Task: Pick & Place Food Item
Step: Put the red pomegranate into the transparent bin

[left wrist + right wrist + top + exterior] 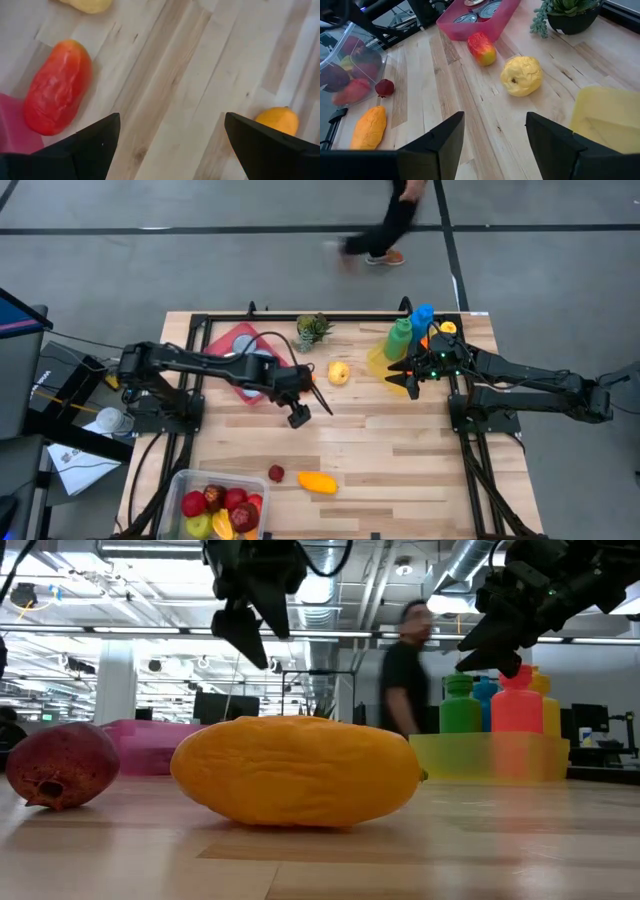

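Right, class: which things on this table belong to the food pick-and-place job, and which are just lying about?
Job:
orange fruit
small red fruit
yellow fruit
red-orange fruit
clear bin
left tool, open

Lying about:
potted plant
pink tray
coloured bottles

One orange mango [317, 481], one yellow apple [339, 373], one potted plant [313, 330], four bottles [420, 326]

An orange mango [317, 482] lies on its side just beside a small dark-red fruit [276, 473], neither held.
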Controlling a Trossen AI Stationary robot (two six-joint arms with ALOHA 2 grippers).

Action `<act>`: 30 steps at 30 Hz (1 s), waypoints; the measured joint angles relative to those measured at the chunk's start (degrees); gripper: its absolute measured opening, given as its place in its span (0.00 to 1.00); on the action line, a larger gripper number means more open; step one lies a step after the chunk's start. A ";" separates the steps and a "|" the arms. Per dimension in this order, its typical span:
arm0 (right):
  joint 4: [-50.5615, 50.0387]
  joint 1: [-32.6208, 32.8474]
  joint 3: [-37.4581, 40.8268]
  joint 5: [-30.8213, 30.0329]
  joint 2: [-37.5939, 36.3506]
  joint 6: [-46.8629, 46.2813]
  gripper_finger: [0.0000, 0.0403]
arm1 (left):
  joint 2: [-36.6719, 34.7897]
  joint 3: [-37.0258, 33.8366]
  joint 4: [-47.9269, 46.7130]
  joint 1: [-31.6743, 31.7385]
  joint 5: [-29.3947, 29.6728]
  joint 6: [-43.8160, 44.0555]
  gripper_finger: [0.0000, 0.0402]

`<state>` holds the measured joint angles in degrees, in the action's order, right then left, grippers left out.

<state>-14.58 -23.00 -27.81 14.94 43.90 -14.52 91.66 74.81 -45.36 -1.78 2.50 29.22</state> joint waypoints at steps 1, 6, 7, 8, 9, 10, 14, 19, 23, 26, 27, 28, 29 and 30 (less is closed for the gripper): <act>0.02 0.00 0.00 0.00 0.00 0.00 0.51 | 0.55 0.00 0.08 0.00 -0.07 0.04 0.87; -0.10 0.00 0.00 0.01 0.00 0.12 0.51 | 1.95 -0.01 0.01 0.00 -1.46 0.19 0.87; -0.15 0.00 0.00 0.00 0.00 0.15 0.51 | 1.96 -0.02 -0.06 0.00 -1.46 0.23 0.87; -0.16 -0.02 0.00 0.00 0.00 0.22 0.51 | 1.94 -0.02 0.11 0.00 -1.44 0.56 0.87; -0.15 -0.01 0.00 0.02 0.00 0.62 0.51 | 1.94 0.00 0.32 0.00 -1.37 1.32 0.87; -0.14 -0.01 0.00 0.01 0.00 0.95 0.51 | 1.94 0.00 0.29 0.00 -1.13 2.15 0.87; -0.14 -0.01 0.00 0.02 0.00 1.06 0.51 | 1.66 0.00 0.18 -0.07 -0.92 5.04 0.87; -0.09 0.00 0.00 0.02 0.00 1.05 0.51 | 2.14 0.02 -0.38 -0.75 -0.90 10.62 0.87; -0.05 0.00 0.00 0.00 0.00 1.05 0.51 | 2.61 0.08 -1.83 -1.79 -0.83 14.67 0.87; -0.05 0.00 0.00 0.01 0.00 1.05 0.51 | 2.90 -0.04 -5.27 -3.14 -0.84 17.89 0.87; -0.07 0.00 0.00 0.02 0.00 1.05 0.51 | 2.96 0.02 -5.62 -3.70 -0.84 19.20 0.87; -0.04 0.00 0.00 0.02 0.00 1.05 0.51 | 3.12 0.07 -6.21 -4.21 -0.88 20.31 0.87; -0.03 0.00 0.00 0.02 0.00 1.05 0.51 | 3.21 0.03 -7.54 -4.75 -0.89 21.51 0.87; -0.03 0.00 0.00 0.01 0.00 1.04 0.51 | 3.23 -0.02 -8.67 -5.33 -1.05 22.96 0.87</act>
<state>-14.61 -23.00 -27.81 14.95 43.90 -13.48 94.89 74.78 -54.03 -7.11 1.45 52.17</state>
